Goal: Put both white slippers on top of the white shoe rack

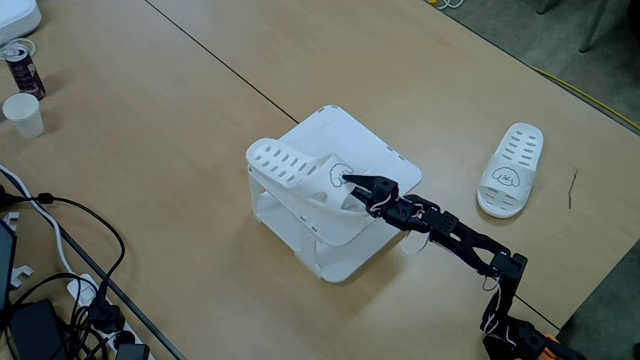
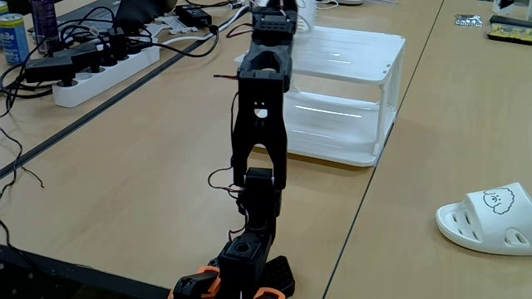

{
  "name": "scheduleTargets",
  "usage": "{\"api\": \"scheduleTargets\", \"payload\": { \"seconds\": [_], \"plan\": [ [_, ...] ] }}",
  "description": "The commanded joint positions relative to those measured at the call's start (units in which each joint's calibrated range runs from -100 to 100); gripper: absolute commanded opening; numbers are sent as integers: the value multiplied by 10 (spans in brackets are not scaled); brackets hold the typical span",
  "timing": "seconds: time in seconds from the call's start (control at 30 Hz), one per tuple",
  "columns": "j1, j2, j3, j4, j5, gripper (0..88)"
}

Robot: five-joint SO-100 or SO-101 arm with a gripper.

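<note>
White plastic, first slipper (image 1: 300,172): lies on the top panel of the white shoe rack (image 1: 385,150), strap end toward the gripper (image 1: 352,181), heel end pointing away from it and reaching out over the rack's far-left edge in a fixed view.
Gripper state: black fingers sit at the strap, right by the puppy face; they look closed or nearly closed on the strap edge, but how far open they are I cannot tell from this angle.
Second slipper (image 1: 510,170): on the bare table (image 1: 150,150), well apart from the gripper, off to the arm's side, near the arm's base rather than its tip; in the other fixed view (image 2: 489,218) it rests sole down, strap facing the camera.
Arm (image 2: 259,141): stretched long and low from its base toward the rack; the tip is hard to make out in that view.
Step in hand (judgement): setting the first slipper down on the rack top and letting go.
How to do it well: check the sole is flat on the panel before opening; the heel overhang suggests drawing the slipper a little back toward the gripper first, so it cannot tip off.
Release: open fully, then lift straight up clear of the strap before swinging away, to avoid dragging the slipper.
Room for the pair: leave the near-right part of the panel free for the second slipper.
Risk: rack is light plastic; a sideways push could shift it.
</note>
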Motion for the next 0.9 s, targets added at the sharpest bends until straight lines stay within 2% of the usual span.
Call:
{"api": "scheduleTargets", "payload": {
  "seconds": [0.0, 0.87],
  "plan": [
    [22, -7, -58, -1, 4, 8],
    [5, 3, -30, -1, 4, 8]
  ]
}}
